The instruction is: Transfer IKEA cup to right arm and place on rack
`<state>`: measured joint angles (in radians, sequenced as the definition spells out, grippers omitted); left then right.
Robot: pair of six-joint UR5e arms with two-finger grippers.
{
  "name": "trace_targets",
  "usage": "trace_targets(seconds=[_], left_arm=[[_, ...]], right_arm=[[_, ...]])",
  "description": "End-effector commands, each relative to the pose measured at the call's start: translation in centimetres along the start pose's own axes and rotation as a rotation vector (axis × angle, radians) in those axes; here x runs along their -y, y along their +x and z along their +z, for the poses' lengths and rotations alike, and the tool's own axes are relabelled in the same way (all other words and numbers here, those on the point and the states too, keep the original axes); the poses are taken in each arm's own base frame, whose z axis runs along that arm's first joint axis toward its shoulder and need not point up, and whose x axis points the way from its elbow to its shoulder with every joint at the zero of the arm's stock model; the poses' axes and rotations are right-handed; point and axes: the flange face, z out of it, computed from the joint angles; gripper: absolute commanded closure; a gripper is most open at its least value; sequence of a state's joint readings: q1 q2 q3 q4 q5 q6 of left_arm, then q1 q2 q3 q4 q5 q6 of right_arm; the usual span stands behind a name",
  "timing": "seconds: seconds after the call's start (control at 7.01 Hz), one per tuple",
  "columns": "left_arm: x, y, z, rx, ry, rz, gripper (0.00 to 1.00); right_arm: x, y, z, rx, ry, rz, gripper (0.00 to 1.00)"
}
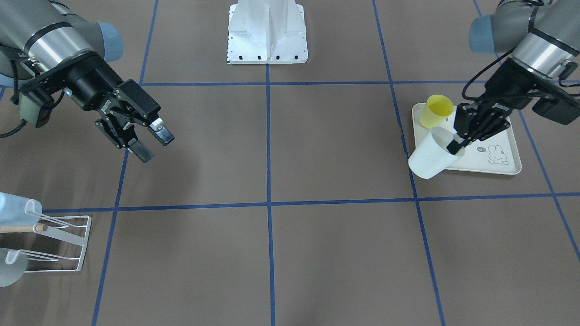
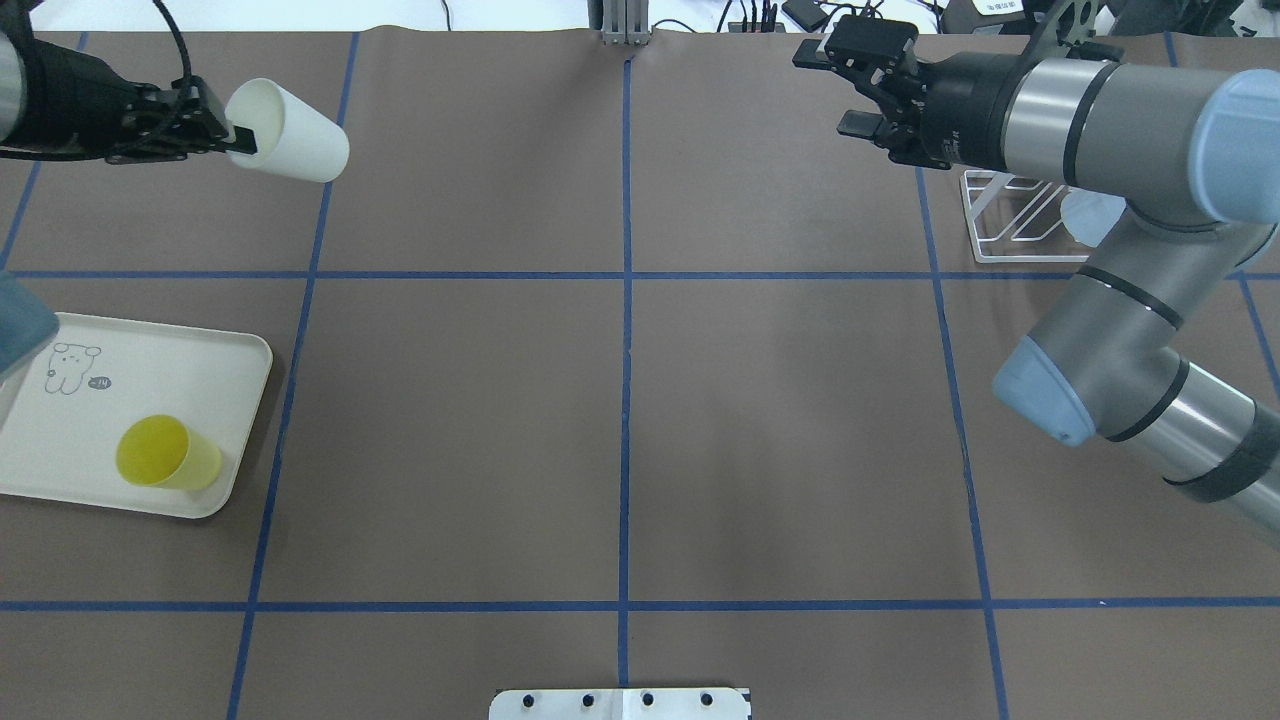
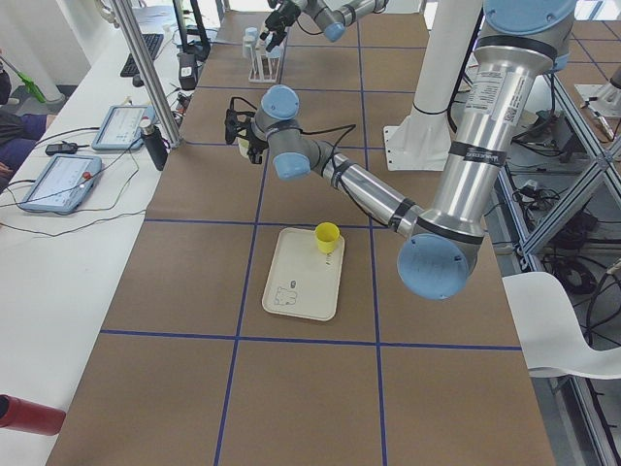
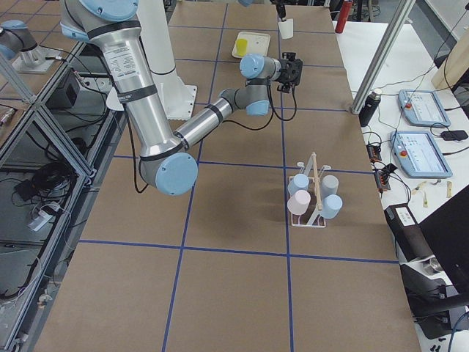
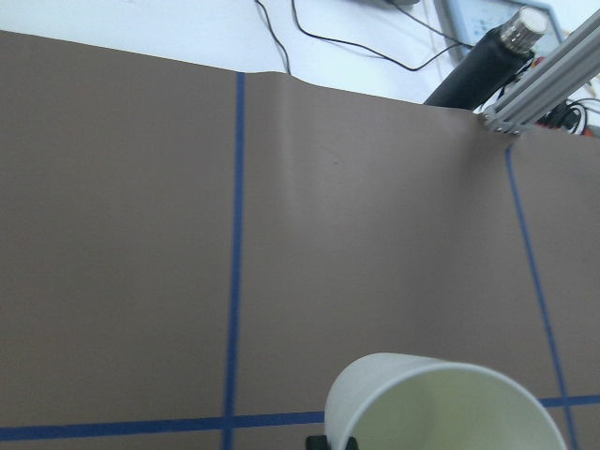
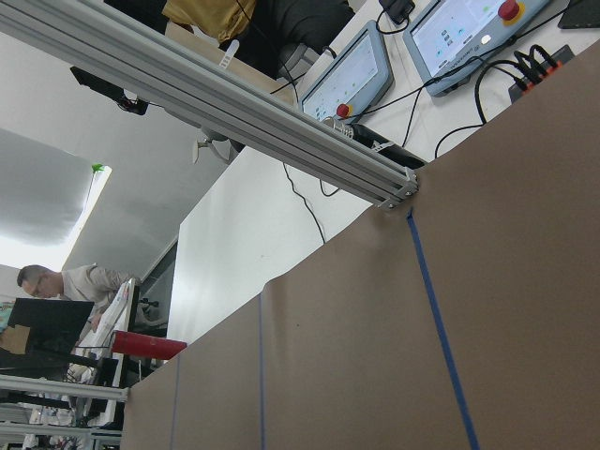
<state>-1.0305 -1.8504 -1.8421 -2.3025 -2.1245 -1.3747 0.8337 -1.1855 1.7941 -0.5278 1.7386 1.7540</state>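
The IKEA cup (image 2: pixel 290 132) is white and tilted, lifted off the table by its rim, with my left gripper (image 2: pixel 238 140) shut on the rim. Seen from the front, the cup (image 1: pixel 430 156) hangs over the tray's near corner under the left gripper (image 1: pixel 455 146). Its open mouth (image 5: pixel 441 408) fills the bottom of the left wrist view. The right arm's gripper (image 1: pixel 152 142) is open and holds nothing, raised on the far side of the table (image 2: pixel 850 90). The white wire rack (image 2: pixel 1015 215) (image 1: pixel 63 244) with a wooden dowel stands below the right arm.
A yellow cup (image 2: pixel 165 452) stands on the cream rabbit-print tray (image 2: pixel 60 420). The rack (image 4: pixel 311 194) carries several pale cups. The robot's white base (image 1: pixel 267 34) stands at the middle of the table's edge. Blue tape lines grid the brown table.
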Motion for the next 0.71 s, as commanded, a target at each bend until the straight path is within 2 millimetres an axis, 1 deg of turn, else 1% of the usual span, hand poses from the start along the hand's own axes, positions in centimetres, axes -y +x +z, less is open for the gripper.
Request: trace_targets(seconds=[0.0,0.14,0.29,0.43,0.57], left_arm=[[-3.8,3.1,2.3,-0.192,0.059,-0.211,1.0],[-5.1,3.5,2.8,-0.331,0.077,-0.314,1.0],[-5.9,3.4,3.5,-0.473,0.067,-0.417,1.0],[-6.8,4.1,4.9,-0.616,0.039,-0.524,1.0],[-8.7,4.9,6.5,-0.758,0.02,-0.625,1.0]], right_arm=[[-3.0,-0.7,0.7,0.07,0.028,0.078,0.0],[-5.2,-0.4,1.1,0.148,0.046,0.124,0.0],[-7.5,-0.2,1.5,0.182,0.064,0.141,0.0],[-8.9,-0.5,1.7,0.222,0.082,0.186,0.0],[-10.5,-1.3,1.9,0.268,0.09,0.213,0.0]])
